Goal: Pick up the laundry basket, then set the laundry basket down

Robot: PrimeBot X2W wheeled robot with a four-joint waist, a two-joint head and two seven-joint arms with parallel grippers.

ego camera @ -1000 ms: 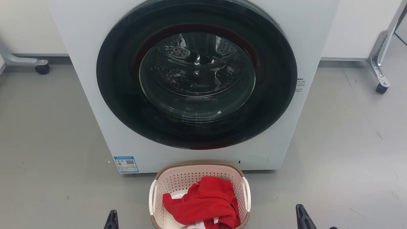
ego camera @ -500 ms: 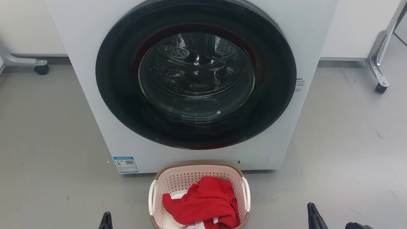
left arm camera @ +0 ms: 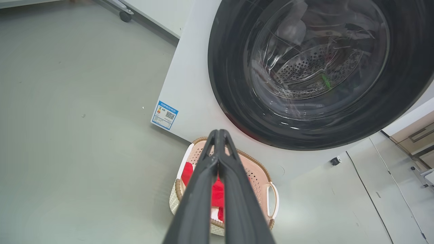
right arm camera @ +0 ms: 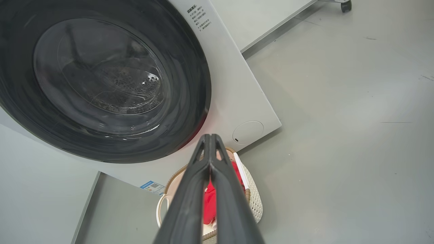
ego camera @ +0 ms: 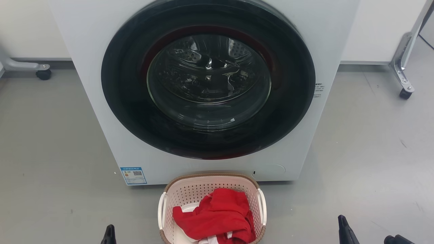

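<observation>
The laundry basket (ego camera: 210,177), cream with perforated walls, a brown woven-look rim and white side handles, stands on the grey floor just in front of the washer. A red garment (ego camera: 217,217) and some white cloth lie in it. My left gripper (ego camera: 109,234) shows as a dark tip at the bottom edge, well left of the basket. My right gripper (ego camera: 343,227) is at the bottom edge, far to its right. In the left wrist view my left gripper (left arm camera: 218,133) is shut on nothing, above the basket (left arm camera: 262,176). My right gripper (right arm camera: 210,136) is likewise shut and empty, above the basket (right arm camera: 254,200).
A white front-loading washer (ego camera: 101,112) with a closed dark round door (ego camera: 208,79) rises right behind the basket. Metal frame legs on castors stand at the far left (ego camera: 43,74) and far right (ego camera: 405,93). Bare grey floor lies on both sides of the basket.
Both grippers have moved outward from the basket in the head view, the left one to the left and lower, the right one to the right. The basket has stayed put.
</observation>
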